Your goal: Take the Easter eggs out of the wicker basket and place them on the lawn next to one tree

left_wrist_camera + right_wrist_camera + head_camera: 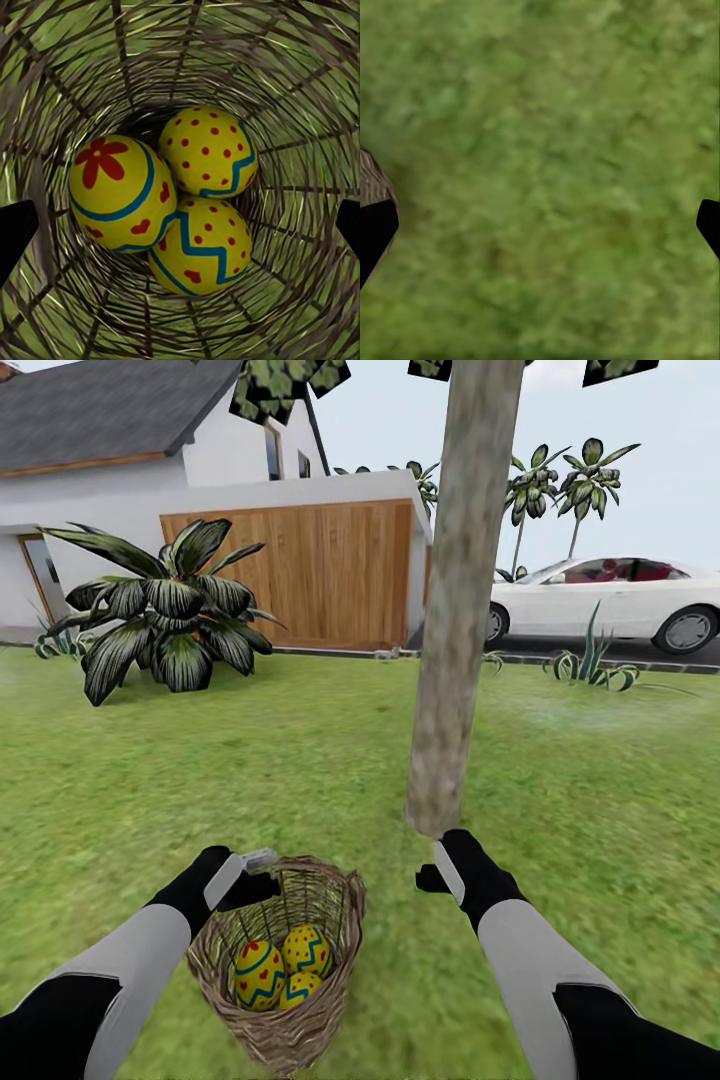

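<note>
So over on the far side there's a big dark leafy plant [165, 610] in front of the house [150, 470] with the wooden garage door [300, 570]. Closer in, the left claw [245, 875] hangs right over the rim of the wicker basket [300, 1020], which sits on the lawn [250, 760] between the two arms. The left wrist view looks straight down into it: all three Easter eggs [176, 199] are bunched at the bottom, touching each other, and the claw's dark fingertips [15, 236] sit spread wide at the edges, nothing between them.

Moving right, the tree [455, 610] with the pale trunk stands just past the basket, and the right claw [440, 865] is over open grass, short of its base. In the right wrist view that claw's tips are wide apart too, just grass underneath, with a sliver of the basket beside one fingertip. Further right, a white car [610, 600] is parked on the road with palms [565, 480] behind.
</note>
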Robot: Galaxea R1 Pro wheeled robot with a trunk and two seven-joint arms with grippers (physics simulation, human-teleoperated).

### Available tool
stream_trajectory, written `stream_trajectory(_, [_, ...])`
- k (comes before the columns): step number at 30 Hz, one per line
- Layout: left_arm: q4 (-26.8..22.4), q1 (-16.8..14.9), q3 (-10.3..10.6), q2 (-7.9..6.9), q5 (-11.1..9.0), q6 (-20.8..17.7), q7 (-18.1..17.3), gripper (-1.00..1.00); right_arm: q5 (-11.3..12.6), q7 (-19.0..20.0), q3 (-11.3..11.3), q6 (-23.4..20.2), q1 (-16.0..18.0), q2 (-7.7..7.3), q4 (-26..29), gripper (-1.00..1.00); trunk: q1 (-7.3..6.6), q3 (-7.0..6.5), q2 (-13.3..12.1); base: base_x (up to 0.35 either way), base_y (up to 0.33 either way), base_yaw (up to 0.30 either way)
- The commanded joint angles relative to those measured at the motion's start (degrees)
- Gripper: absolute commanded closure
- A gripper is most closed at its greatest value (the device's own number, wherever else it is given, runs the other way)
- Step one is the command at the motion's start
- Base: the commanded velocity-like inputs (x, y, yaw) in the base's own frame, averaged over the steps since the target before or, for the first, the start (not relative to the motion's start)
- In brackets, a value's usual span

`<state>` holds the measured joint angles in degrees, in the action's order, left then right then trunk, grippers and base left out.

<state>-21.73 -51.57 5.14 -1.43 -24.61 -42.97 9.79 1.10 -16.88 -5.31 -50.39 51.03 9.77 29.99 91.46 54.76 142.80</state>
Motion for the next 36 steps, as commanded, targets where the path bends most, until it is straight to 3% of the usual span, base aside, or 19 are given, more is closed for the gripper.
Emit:
stream_trajectory(1, [-0.11,-0.02,0.47,-0.06,-0.62,-0.2,0.39,-1.0,0.12,-0.26,-0.32,-0.15,0.03,0.07,0.07,-1.0,0.21,0.24,0.44,0.0,0.0,0.0])
stream_trajectory(13, [-0.15,-0.02,0.48,-0.08,-0.62,0.02,0.4,-1.0,0.13,-0.26,-0.24,-0.12,0.03,0.07,0.07,-1.0,0.52,2.9,0.6,0.0,0.0,0.0])
stream_trajectory(25, [-0.15,-0.02,0.48,-0.07,-0.61,1.26,0.4,-1.0,0.11,-0.26,-0.23,-0.06,0.04,0.02,0.31,-1.0,0.52,2.9,0.6,0.0,0.0,0.0])
stream_trajectory(33, [-0.15,-0.02,0.48,-0.06,-0.62,1.3,0.4,-1.0,0.16,-0.26,-0.23,-0.06,0.03,0.06,0.3,-1.0,0.73,4.68,0.71,0.0,0.0,0.0])
stream_trajectory(36, [-0.17,-0.02,0.74,-0.06,-0.62,1.3,0.4,-1.0,0.19,-0.26,-0.23,-0.06,0.03,0.07,0.26,-1.0,0.73,4.68,0.71,0.0,0.0,0.0])
